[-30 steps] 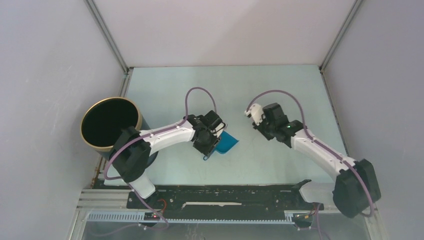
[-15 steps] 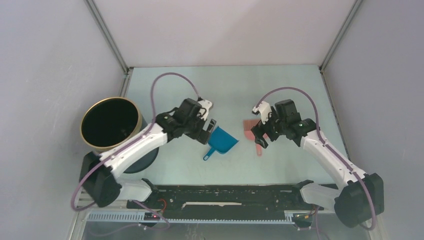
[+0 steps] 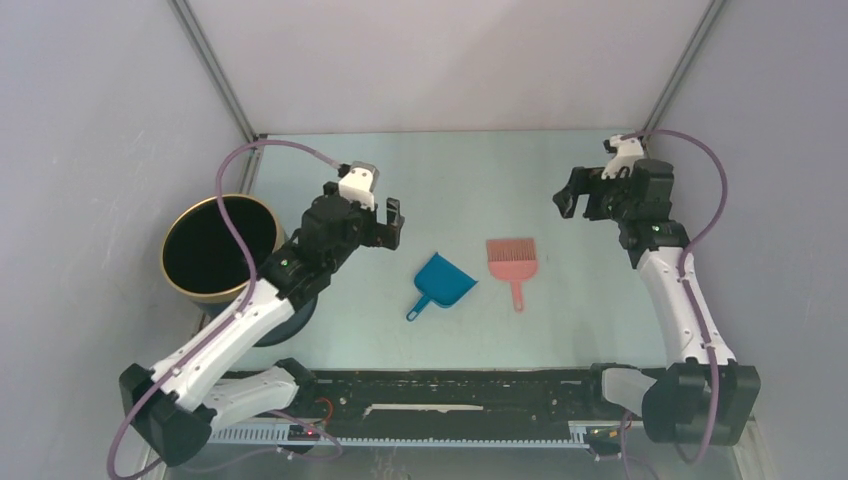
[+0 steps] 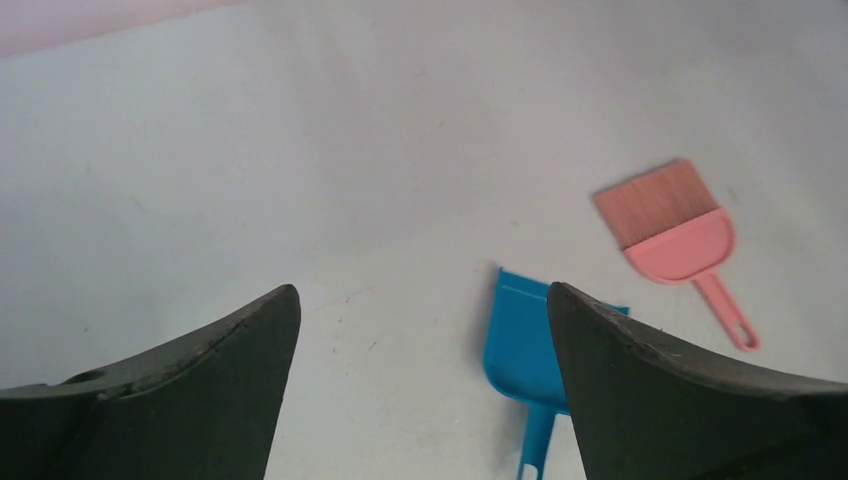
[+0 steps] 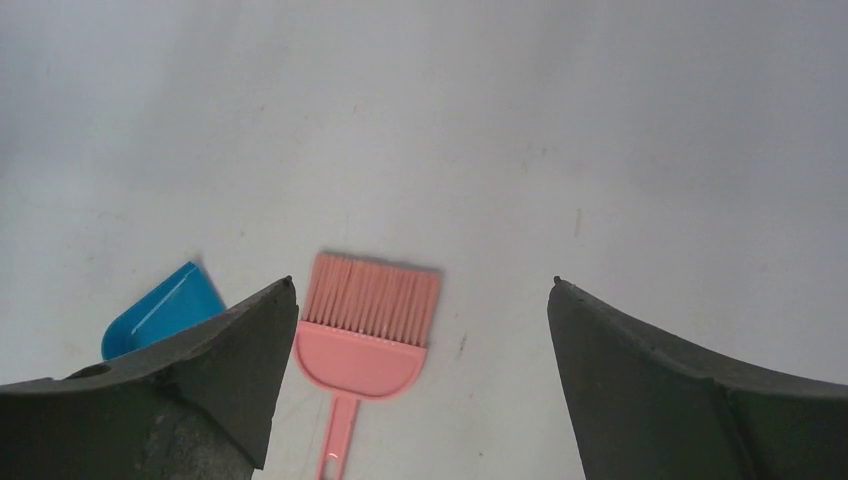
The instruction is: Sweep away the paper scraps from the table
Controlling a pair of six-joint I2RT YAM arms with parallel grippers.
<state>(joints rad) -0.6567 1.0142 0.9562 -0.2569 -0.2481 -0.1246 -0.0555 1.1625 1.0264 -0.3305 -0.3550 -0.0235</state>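
Top external: left tool (image 3: 388, 226), jaws wide apart, holding nothing, above table (image 3: 480, 165); blue dustpan (image 3: 447, 280) at its 4 o'clock. Right tool (image 3: 576, 198), jaws wide apart, holding nothing; pink brush (image 3: 511, 257) at its 8 o'clock.
Left wrist: dustpan at 5 o'clock.
Right wrist: brush at 7 o'clock.
Paper scraps: whereabouts cannot be told.

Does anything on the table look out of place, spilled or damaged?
Nothing stands out. The blue dustpan and the pink brush lie flat on the table, side by side but apart, both whole. The left gripper and right gripper are open, holding nothing.
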